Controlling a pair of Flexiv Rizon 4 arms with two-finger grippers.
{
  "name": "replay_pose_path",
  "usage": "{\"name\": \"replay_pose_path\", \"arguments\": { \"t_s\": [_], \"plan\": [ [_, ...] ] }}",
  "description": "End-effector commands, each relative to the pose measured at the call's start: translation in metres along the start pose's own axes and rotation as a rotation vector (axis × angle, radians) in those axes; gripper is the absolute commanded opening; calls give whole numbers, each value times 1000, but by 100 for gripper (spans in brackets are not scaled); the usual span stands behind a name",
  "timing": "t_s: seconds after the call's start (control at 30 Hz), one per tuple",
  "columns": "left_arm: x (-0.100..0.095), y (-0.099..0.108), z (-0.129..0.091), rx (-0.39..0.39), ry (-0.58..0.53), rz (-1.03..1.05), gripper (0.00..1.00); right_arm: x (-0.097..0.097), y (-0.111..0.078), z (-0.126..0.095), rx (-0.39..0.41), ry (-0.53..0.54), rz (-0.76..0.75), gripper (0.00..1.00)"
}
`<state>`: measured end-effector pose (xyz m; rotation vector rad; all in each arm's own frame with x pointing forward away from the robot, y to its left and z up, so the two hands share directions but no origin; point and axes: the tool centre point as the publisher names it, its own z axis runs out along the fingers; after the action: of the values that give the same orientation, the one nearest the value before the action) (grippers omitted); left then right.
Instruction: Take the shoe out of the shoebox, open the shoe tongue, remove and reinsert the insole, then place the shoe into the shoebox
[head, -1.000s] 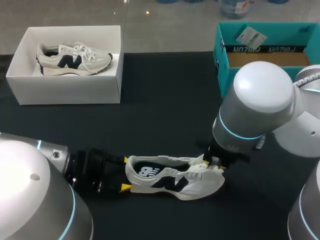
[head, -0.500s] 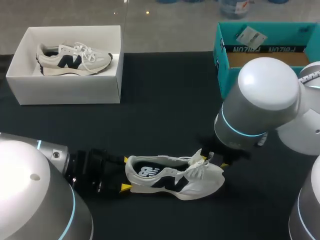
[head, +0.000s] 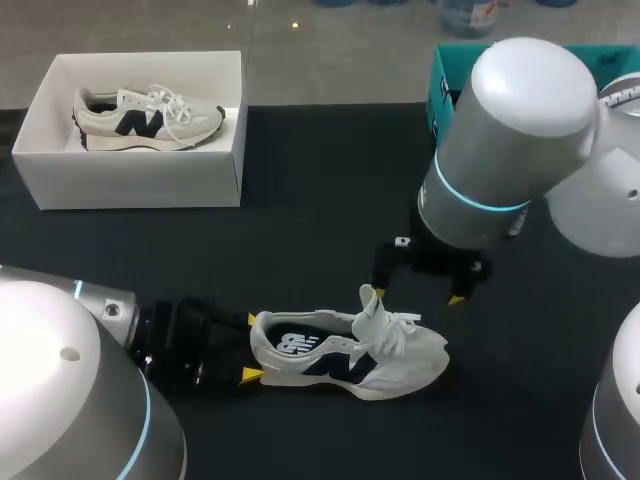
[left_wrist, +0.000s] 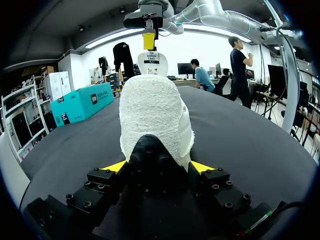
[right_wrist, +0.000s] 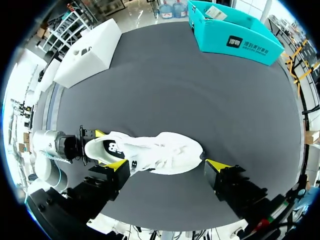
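the white shoe (head: 345, 355) with a dark side mark lies on the black table (head: 320, 200), tongue (head: 371, 300) standing up. the left gripper (head: 250, 348) clamps its heel. the right gripper (head: 418, 295) hangs spread above the shoe's front, holding nothing. beyond the shoe sit a white shoebox (head: 140, 175) and a teal box (head: 438, 100) half behind the right arm (head: 515, 130).

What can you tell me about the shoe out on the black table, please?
The shoe is a white low sneaker with a dark side mark, white laces and dark lining. It stands on its sole on the table, tongue raised upright. Its heel, of nubby fabric, is clamped from both sides by the left gripper. The right gripper hangs open above the laces; whether it touches the tongue is unclear.
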<state>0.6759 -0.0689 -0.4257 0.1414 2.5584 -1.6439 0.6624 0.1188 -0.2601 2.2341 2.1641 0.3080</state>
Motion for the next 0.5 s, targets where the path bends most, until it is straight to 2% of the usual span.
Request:
{"name": "replay_pose_path", "arguments": {
  "t_s": [0.03,0.2,0.3,0.43,0.5],
  "plan": [
    [0,3,1,-2,1,1,0,1,5,2,26,7,-6,100],
    [0,3,1,-2,1,1,0,2,9,2,22,30,-40,100],
    [0,3,1,-2,1,1,0,7,16,-4,26,46,-112,100],
    [0,3,1,-2,1,1,0,16,27,-16,53,71,-310,100],
    [0,3,1,-2,1,1,0,22,35,-23,101,119,-486,100]
  ]
}}
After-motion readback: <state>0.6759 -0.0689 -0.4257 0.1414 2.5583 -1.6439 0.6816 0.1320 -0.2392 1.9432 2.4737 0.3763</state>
